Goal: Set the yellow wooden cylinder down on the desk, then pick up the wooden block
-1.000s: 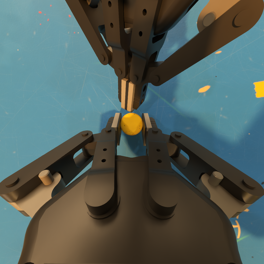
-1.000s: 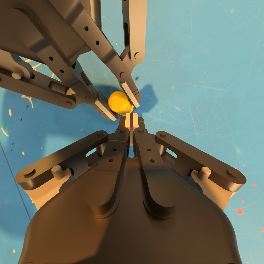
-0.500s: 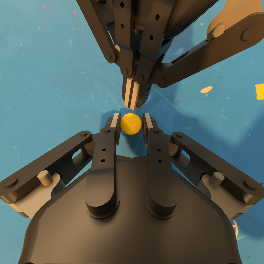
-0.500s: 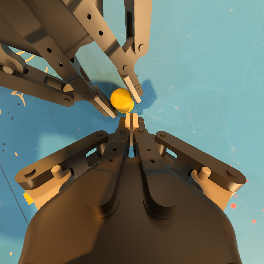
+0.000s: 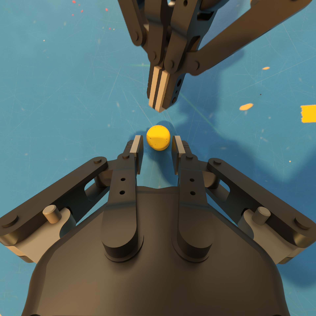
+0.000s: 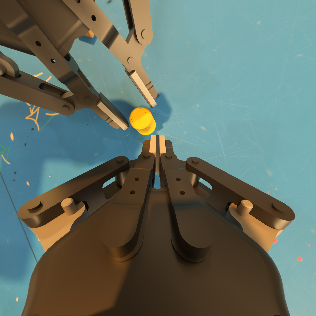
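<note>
Two tools are meeting over the blue scratched table point(image 5: 59, 102), both pointing down at it. The left tool point(image 5: 157, 143) is standing with its fingers slightly spread, and a thin gap is showing on each side between the pads point(image 5: 136, 143) and the yellow wooden cylinder point(image 5: 158, 137), so it is not pinching anything. The cylinder is short, bright yellow with small dark specks, and it is standing upright on the table with its round face up. In the right wrist view the cylinder point(image 6: 142, 120) is sitting between the left tool's point(image 6: 139, 117) two tips, apart from both. The right tool point(image 6: 157, 143) is holding its pads pressed together with nothing between them, just beside the cylinder. In the left wrist view the right tool point(image 5: 158, 106) is hanging beyond the cylinder, apart from it.
</note>
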`<state>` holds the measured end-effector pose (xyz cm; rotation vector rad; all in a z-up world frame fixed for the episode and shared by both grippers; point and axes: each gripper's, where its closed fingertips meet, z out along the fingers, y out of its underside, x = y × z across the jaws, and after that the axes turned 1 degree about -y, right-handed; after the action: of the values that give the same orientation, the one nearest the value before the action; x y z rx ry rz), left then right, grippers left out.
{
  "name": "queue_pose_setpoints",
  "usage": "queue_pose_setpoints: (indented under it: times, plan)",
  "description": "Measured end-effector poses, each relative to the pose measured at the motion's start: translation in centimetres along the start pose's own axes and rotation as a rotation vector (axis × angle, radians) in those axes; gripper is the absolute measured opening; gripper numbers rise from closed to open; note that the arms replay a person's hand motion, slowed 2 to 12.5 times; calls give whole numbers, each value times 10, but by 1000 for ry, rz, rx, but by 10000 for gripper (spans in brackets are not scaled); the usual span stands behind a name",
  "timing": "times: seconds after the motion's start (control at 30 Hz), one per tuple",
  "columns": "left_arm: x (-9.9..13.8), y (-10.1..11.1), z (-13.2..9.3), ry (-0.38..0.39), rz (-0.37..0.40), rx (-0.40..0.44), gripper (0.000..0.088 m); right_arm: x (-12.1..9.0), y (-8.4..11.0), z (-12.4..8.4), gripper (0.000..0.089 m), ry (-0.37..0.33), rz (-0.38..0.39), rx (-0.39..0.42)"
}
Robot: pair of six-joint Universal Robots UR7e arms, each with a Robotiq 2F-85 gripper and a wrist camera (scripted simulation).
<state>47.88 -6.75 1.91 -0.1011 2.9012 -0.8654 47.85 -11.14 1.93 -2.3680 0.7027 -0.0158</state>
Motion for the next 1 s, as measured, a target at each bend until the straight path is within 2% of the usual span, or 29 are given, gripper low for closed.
queue_pose_setpoints:
  times: [0.13,0.47,0.9,1.0]
  plan:
    - [-1,2,-8,-32,-33,5,322,0,-4,-9,0,-1,1,31]
    - [2,7,-30,-111,-151,77,336,8,0,-24,0,43,12,27]
    - [15,22,-50,-173,-284,125,347,6,-1,-19,0,55,25,25]
    - [20,25,-51,-169,-312,137,350,6,-1,-15,0,66,22,14]
